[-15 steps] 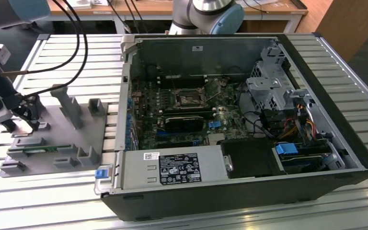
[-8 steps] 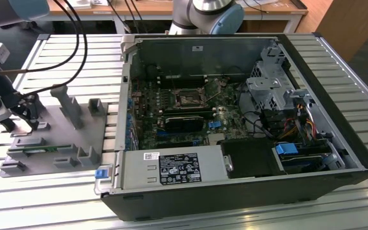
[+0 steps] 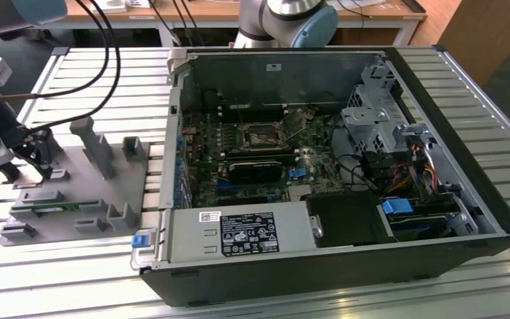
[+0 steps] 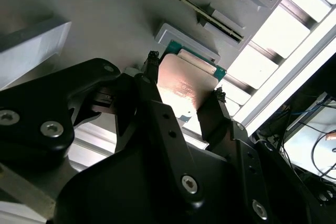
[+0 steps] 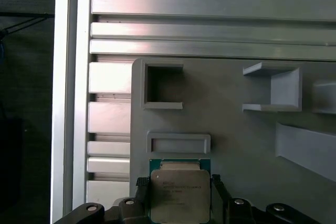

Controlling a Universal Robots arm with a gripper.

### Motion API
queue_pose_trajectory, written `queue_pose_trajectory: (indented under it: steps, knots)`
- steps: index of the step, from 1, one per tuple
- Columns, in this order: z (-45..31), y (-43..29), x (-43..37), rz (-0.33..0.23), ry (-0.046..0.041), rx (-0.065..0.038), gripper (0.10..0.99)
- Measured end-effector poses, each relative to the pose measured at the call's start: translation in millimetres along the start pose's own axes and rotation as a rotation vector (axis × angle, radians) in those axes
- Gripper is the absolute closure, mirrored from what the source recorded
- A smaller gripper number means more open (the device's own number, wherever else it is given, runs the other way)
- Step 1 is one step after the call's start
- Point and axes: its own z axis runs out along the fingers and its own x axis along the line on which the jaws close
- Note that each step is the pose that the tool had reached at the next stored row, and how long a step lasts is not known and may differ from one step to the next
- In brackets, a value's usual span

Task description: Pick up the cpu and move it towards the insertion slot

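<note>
Gripper [image 4: 185, 76] pinches the cpu [image 5: 179, 195] by two edges at the grey fixture tray [image 3: 87, 199], well apart from the insertion slot [image 3: 261, 137]. Grip that thin, reckon it could twist or slip out.

- Cpu [image 5: 180, 198]: silvery top and green rim are noted.
- Gripper [image 4: 185, 77]: black fingers, silvery parts on the body.
- Computer case [image 3: 370, 266]: black.
- Fixture plate [image 3: 87, 193], beside the case: plain grey.
- Insertion slot [image 3: 261, 137], inside the case: a dark centre and silvery frame are recorded, ringed by green circuit board [image 3: 321, 163].
- Table [image 3: 485, 292], under the case: silvery, patterned in parallel slats.
</note>
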Motion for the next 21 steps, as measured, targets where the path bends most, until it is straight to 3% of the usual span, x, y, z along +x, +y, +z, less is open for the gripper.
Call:
queue_pose_trajectory:
  steps: [21]
  knots:
    - [-12.2,-0.1,0.0,0.000,0.0001,0.007,0.541]
